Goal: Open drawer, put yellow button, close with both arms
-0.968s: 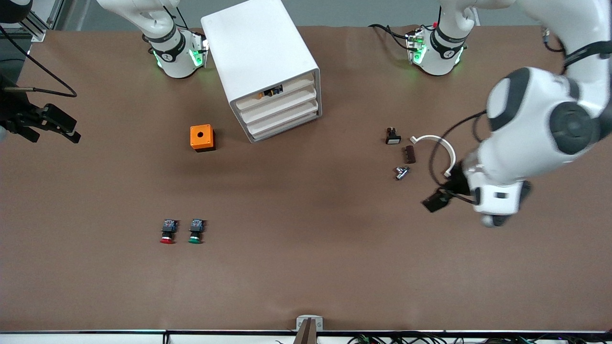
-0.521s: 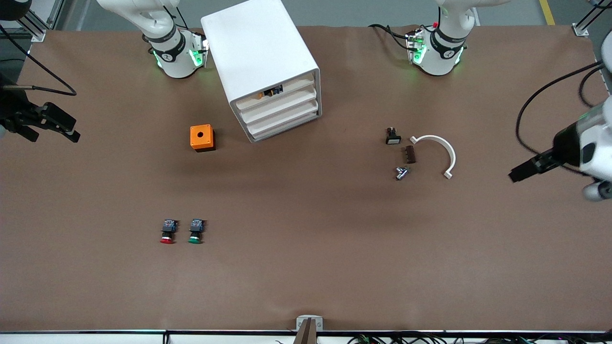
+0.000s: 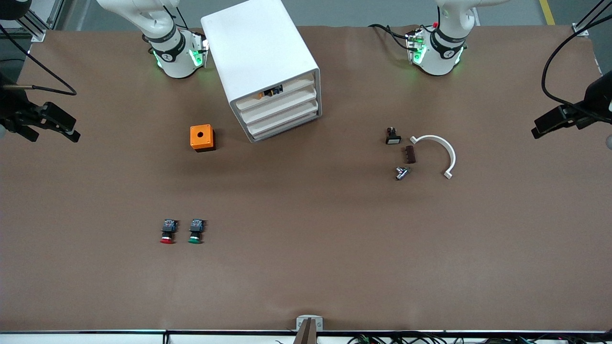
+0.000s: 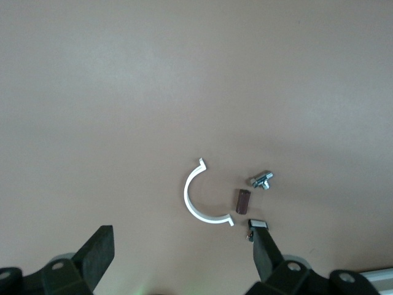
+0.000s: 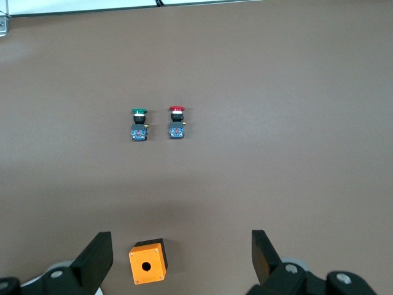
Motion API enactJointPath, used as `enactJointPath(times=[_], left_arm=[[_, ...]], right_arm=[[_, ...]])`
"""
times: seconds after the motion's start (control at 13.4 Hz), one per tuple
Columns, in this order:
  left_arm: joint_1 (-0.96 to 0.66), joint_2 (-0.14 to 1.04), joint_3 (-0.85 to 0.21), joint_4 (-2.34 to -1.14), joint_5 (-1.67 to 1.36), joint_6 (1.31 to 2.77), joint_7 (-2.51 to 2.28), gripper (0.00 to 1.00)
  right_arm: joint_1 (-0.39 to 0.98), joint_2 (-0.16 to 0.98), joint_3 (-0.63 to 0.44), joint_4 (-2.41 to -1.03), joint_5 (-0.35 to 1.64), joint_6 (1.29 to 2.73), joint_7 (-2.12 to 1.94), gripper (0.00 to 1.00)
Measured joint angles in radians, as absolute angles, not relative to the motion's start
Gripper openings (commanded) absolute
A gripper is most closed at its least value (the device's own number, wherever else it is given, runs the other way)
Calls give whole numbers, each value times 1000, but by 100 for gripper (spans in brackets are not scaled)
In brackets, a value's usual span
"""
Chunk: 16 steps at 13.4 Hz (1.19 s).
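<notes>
The left arm has swung away from the middle of the surface. Its pincer (image 3: 550,125), a second ago over the spot just beside the white curved clip (image 3: 437,149), now hangs high above the surface, fingers spread wide and holding nothing.

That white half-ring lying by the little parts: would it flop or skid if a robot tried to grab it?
The white half-ring looks like thin hard plastic holding its curve, so probably stiff, not floppy. It seems light and lies flat on the table, so a nudge would likely slide or spin it. Its thin band gives fingers little to pinch.
</notes>
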<state>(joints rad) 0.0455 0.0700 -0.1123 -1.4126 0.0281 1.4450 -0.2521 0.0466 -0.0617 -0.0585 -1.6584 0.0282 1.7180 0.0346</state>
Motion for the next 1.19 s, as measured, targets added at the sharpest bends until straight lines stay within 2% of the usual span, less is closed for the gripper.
enactJointPath(times=[0.45, 1.19], left_arm=[[-3, -57, -91, -1581, 28, 1483, -251, 100], [-4, -53, -91, -1605, 28, 1504, -249, 100]], right_arm=[[47, -67, -58, -1658, 28, 1718, 35, 100], [47, -69, -59, -1658, 28, 1719, 35, 100]])
